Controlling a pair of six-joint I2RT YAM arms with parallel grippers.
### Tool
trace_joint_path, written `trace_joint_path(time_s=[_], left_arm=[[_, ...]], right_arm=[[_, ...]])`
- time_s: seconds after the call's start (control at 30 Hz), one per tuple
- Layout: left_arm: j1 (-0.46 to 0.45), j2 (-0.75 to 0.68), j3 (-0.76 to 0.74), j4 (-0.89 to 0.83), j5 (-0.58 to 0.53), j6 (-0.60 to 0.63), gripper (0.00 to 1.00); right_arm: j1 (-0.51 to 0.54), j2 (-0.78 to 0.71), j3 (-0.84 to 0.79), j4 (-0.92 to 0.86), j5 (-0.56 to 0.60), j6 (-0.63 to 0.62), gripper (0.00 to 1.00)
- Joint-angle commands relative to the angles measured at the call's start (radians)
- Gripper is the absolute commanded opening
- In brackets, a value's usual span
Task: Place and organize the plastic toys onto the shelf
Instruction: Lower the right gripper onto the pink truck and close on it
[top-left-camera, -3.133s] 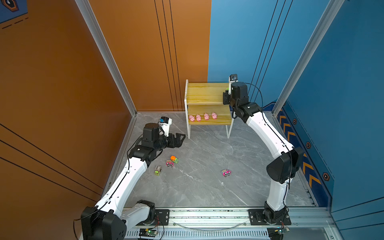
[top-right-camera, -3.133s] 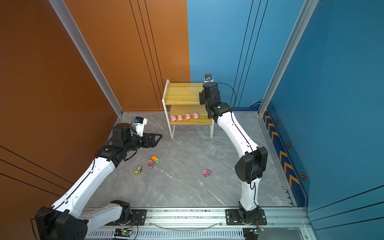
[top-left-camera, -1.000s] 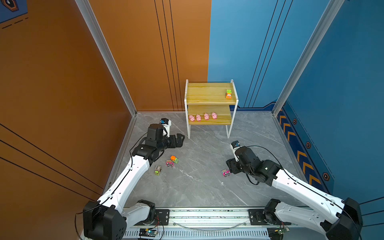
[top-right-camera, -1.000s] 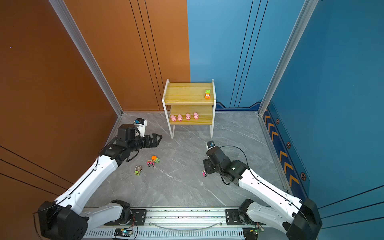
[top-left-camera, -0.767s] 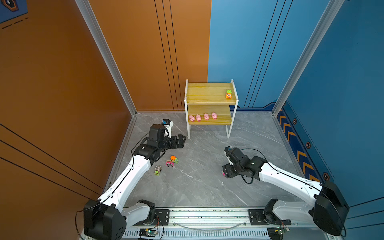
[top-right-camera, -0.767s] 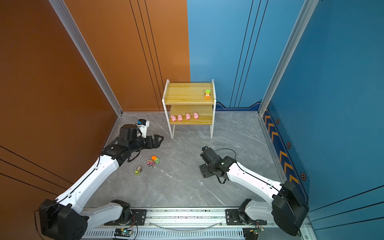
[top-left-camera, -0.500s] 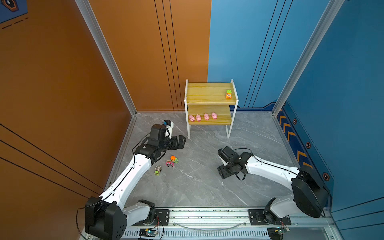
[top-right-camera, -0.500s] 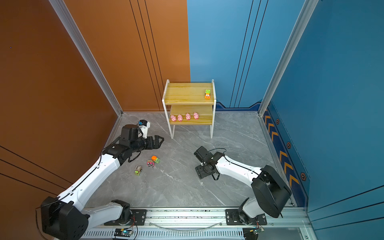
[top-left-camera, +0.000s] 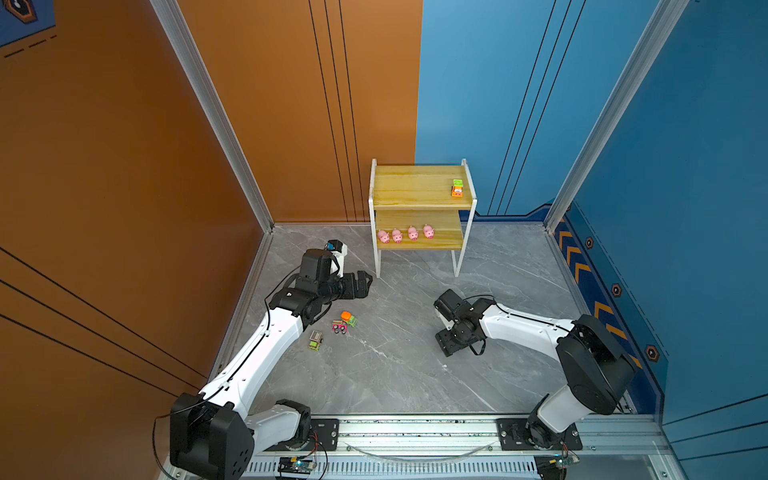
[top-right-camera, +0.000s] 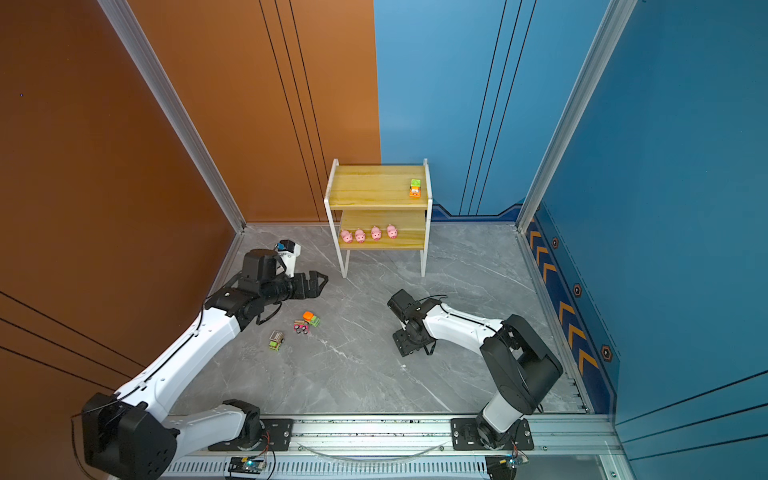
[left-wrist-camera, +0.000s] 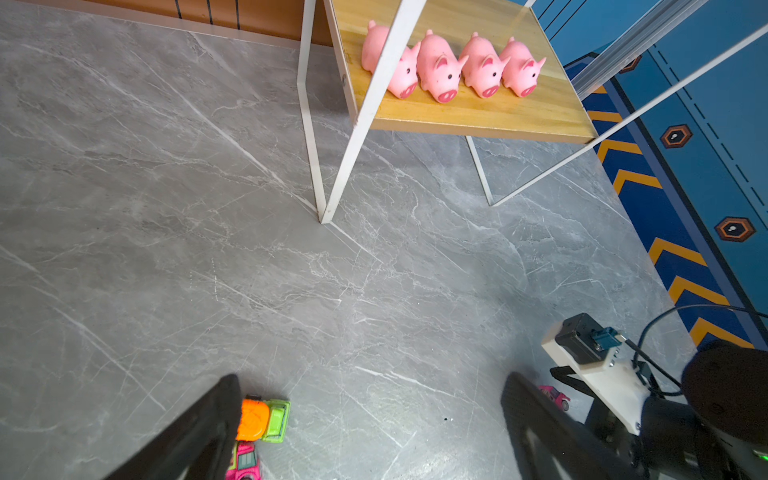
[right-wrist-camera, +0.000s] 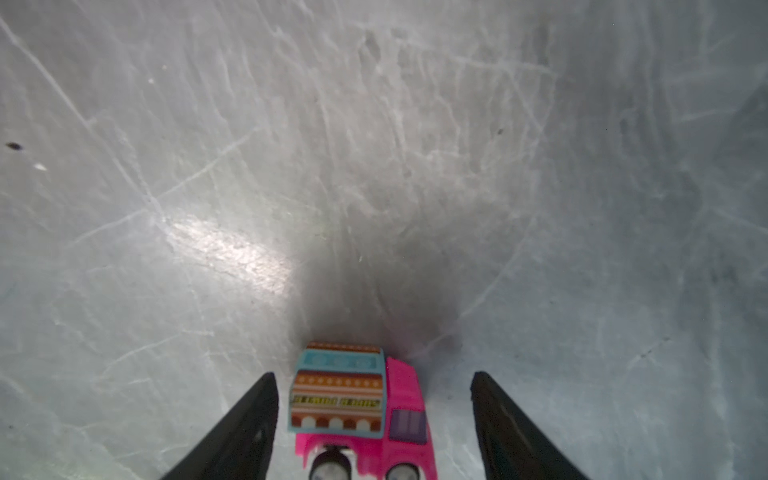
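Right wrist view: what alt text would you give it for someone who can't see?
A tiny pink truck with a striped box sits on the grey marbled floor, between the open black fingers of the right gripper, neither touching it. Nothing else is in view.

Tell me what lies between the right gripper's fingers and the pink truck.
Only bare grey floor: in the right wrist view the pink truck sits between the fingers of the open right gripper, untouched, with a gap on each side.
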Motion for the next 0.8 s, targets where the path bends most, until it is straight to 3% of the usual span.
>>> trace_joint_path(time_s=[0.0, 0.43, 0.77], left_arm=[[-0.006, 0.004, 0.02, -0.018, 0.018, -0.003, 0.98], [-0.004, 0.005, 0.021, -0.018, 0.012, -0.001, 0.98], [-0.001, 0.003, 0.02, -0.017, 0.003, 0.0, 0.98]], right_arm=[[-0.002, 0.017, 0.01, -0.034, -0.035, -0.018, 0.72], [0.003, 0.009, 0.0, 0.027, -0.036, -0.015, 0.49], [0.059, -0.127, -0.047, 0.204, 0.064, 0.018, 0.42]])
